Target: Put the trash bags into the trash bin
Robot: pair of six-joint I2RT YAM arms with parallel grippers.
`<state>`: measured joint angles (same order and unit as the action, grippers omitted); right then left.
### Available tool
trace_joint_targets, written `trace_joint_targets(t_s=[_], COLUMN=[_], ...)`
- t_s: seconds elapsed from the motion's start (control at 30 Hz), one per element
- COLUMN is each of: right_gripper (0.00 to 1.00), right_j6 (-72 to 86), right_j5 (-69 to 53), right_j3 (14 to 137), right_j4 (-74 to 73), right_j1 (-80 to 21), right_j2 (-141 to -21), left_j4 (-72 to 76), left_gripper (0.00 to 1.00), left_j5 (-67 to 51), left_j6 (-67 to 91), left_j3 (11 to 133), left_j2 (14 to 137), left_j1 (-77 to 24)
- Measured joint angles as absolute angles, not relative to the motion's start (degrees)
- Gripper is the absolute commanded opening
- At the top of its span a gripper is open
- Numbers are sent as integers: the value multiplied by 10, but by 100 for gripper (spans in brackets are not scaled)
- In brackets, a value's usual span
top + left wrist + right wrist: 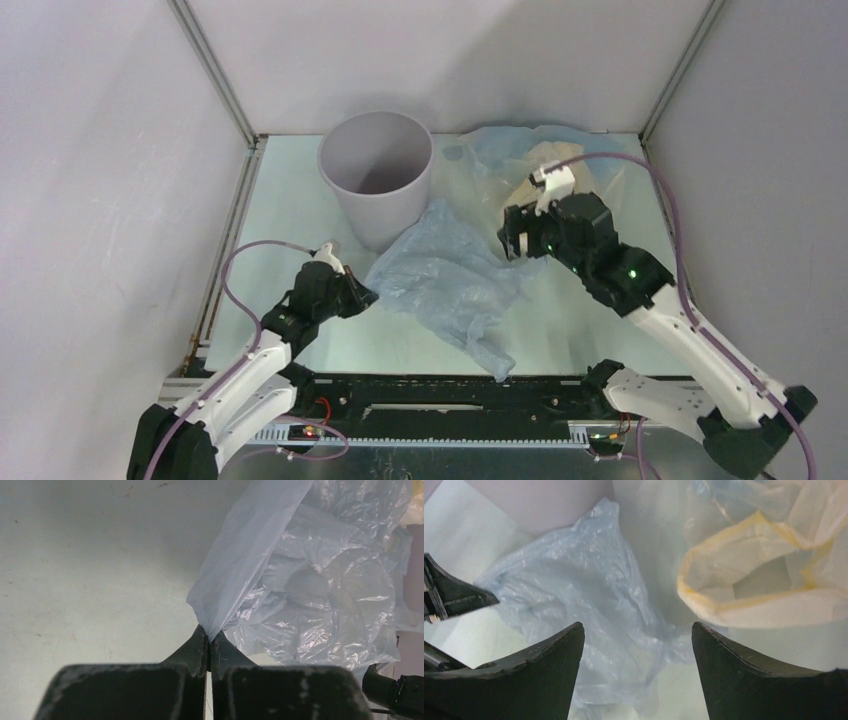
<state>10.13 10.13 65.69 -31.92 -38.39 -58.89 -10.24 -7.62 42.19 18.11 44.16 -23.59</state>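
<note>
Found left gripper (208, 642) clamped fully shut on a corner of the thin, crinkly, pale blue-grey plastic film bag (450, 280), the film drawn to a point between the fingertips. Noted that bag spread crumpled on the pale table (290, 210), its far edge just beside or touching the base of the plain light grey round plastic bin (378, 185), none of it inside. Found right gripper (638, 630) spread wide, holding nothing, hovering above the same bag near a cream-yellow-rimmed translucent bag (749, 580) lying open-mouthed right of the bin. Saw nothing inside the bin from overhead.

Judged the step in hand as pickup of the first bag: grasp made, lift not yet begun. Judged the next move to call for lowering the right gripper to the bag on the table and soon letting go with the left, before feeding the trailing film in without tipping the bin. Expected loose film to drag and catch on the rim.
</note>
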Motion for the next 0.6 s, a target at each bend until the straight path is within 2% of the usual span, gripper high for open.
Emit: trace_joint_targets(t_s=[0.13,0.4,0.6], right_gripper=[83,82,82], right_j6=[140,324,378], right_j5=[104,127,91], right_j3=[574,383,353], right_j4=[-325,-315,-288], right_j1=[-384,-381,-390], right_j2=[-510,-405,-405], left_j4=[-103,-97,-84], left_gripper=[0,0,0], left_j5=[-71,-50,-43], left_j6=[420,414,400], left_j3=[181,184,206], left_j2=[452,483,514], left_j1=[-230,-229,-229])
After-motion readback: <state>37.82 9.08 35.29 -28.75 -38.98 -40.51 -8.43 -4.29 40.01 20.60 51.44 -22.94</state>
